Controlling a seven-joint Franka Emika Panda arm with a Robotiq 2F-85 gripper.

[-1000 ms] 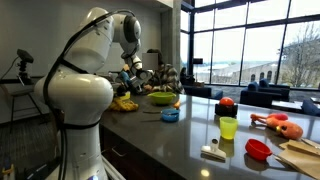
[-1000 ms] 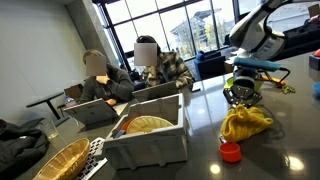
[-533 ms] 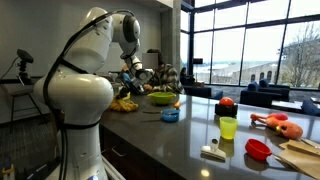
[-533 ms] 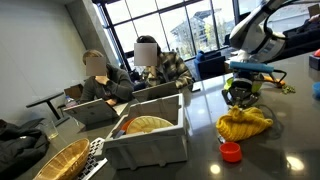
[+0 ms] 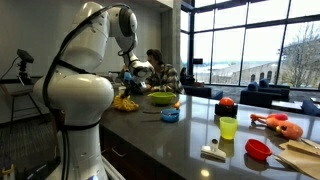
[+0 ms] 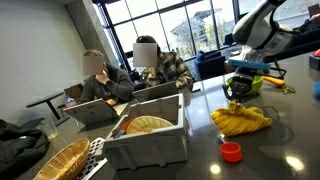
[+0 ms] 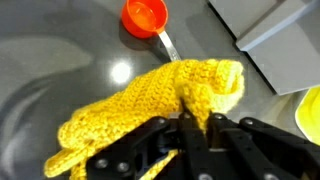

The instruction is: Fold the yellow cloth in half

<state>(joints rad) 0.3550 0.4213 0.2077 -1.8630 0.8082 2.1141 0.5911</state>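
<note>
From where I stand, the end effector (image 6: 242,98) hangs just over the yellow cloth (image 6: 240,120), near the far end of the dark desk (image 6: 292,152). It sits a little lower than it did a second ago. In an exterior view it has also drifted slightly toward the lime-green bowl (image 5: 160,98), while the white arm (image 5: 75,95) has shifted and tilted too.

The cloth has changed more. A second ago it stood bunched in a peaked heap right under the tool. Now it lies lower and wider, stretched out along the desk, with its near end reaching further toward the grey bin (image 6: 150,147).

The red scoop (image 6: 231,152) is where it was, on the desk just in front of the cloth and not touching it.

In the wrist view the end effector (image 7: 198,125) is clenched, its two fingers drawn in side by side. A raised ridge of the yellow cloth (image 7: 140,110) runs straight up to the tips, and they look pinched on it, though the contact itself is hidden behind the fingers. The rest of the cloth spreads flat and rumpled on the desk, with the red scoop (image 7: 145,15) just beyond its edge.

In an exterior view the cloth (image 5: 125,102) shows only as a yellow patch beside the lime-green bowl, below the end effector (image 5: 138,72).
</note>
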